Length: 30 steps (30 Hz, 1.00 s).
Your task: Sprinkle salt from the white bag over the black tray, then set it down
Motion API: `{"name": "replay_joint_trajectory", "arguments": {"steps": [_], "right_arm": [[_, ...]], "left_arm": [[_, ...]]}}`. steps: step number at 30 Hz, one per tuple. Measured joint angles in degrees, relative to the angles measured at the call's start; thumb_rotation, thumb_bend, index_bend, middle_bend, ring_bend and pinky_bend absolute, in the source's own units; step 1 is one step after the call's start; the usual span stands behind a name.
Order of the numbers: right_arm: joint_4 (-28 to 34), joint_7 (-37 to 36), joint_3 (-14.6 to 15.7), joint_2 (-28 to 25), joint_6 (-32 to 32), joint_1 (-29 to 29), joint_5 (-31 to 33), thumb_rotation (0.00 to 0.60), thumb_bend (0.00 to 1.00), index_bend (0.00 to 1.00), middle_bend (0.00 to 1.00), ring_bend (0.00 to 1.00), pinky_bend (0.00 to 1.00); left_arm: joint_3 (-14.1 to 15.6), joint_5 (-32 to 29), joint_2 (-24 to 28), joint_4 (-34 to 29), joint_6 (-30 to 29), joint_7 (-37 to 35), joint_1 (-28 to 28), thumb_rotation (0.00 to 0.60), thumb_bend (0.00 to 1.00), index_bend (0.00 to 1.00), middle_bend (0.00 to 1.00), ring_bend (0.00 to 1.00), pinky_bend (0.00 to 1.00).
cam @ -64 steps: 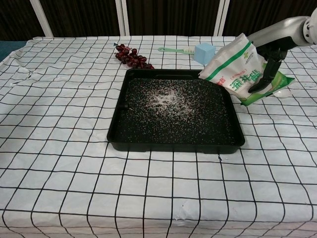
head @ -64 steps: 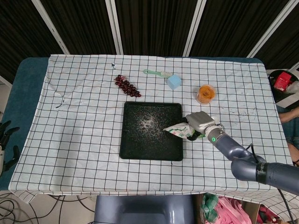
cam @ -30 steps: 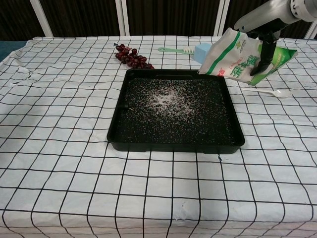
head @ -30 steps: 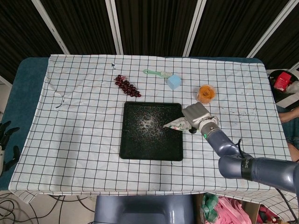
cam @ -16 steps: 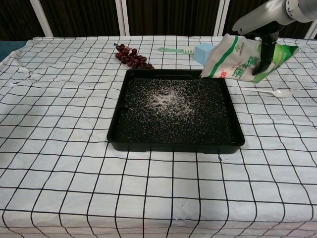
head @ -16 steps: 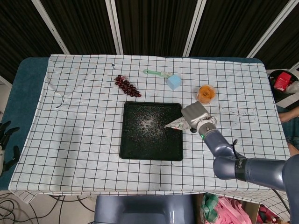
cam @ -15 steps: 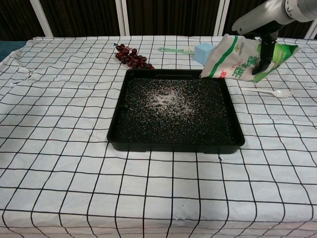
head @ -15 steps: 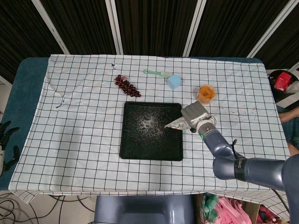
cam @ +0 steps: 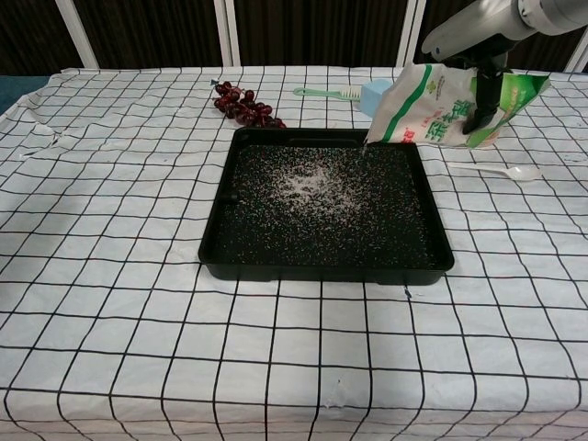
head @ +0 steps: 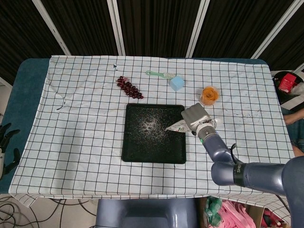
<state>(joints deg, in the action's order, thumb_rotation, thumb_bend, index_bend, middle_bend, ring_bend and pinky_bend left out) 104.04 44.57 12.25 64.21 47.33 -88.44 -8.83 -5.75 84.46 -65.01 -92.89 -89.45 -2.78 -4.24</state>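
Observation:
My right hand (head: 196, 117) (cam: 485, 81) grips the white and green salt bag (cam: 441, 106) (head: 177, 125), raised and tipped over the right rear corner of the black tray (cam: 326, 262) (head: 152, 154). The bag's lower corner points down at the tray, and a thin trail of salt falls from it. White grains speckle the tray floor, thickest at the rear middle (cam: 308, 182). My left hand (head: 5, 142) hangs at the far left, off the table, away from the tray, fingers apart and holding nothing.
Behind the tray lie a bunch of dark red grapes (cam: 243, 104), a green brush (cam: 326, 92) and a light blue cube (cam: 377, 96). A white plastic spoon (cam: 503, 171) lies right of the tray. An orange cup (head: 209, 95) stands at the right rear.
My right hand has raised the bag slightly, already held over the tray's rear right corner, and tipped it further. Salt now trickles out.

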Motion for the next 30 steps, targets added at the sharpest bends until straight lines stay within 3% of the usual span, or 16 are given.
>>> {"name": "replay_joint_trajectory", "arguments": {"steps": [10, 17, 30], "right_arm": [[1.14, 2.89, -0.67, 0.42, 2.2, -0.78, 3.01, 0.6, 0.51, 0.52, 0.46, 0.54, 0.62], [1.54, -5.67, -5.08, -1.51, -2.57, 2.7, 0.73, 0.6, 0.51, 0.52, 0.46, 0.54, 0.62], [-2.11, -24.6, -12.99, -1.14, -4.01, 18.17, -22.36, 0.6, 0.51, 0.53, 0.44, 0.52, 0.62]], "left_arm": [[0.01, 0.08, 0.02, 0.0, 0.0, -0.04, -0.01, 0.6, 0.61, 0.21, 0.06, 0.0, 0.0], [0.02, 0.16, 0.02, 0.06, -0.15, -0.04, 0.05, 0.6, 0.61, 0.21, 0.06, 0.0, 0.0], [-0.07, -0.02, -0.1, 0.04, -0.2, 0.26, 0.08, 0.6, 0.61, 0.21, 0.06, 0.0, 0.0]]}}
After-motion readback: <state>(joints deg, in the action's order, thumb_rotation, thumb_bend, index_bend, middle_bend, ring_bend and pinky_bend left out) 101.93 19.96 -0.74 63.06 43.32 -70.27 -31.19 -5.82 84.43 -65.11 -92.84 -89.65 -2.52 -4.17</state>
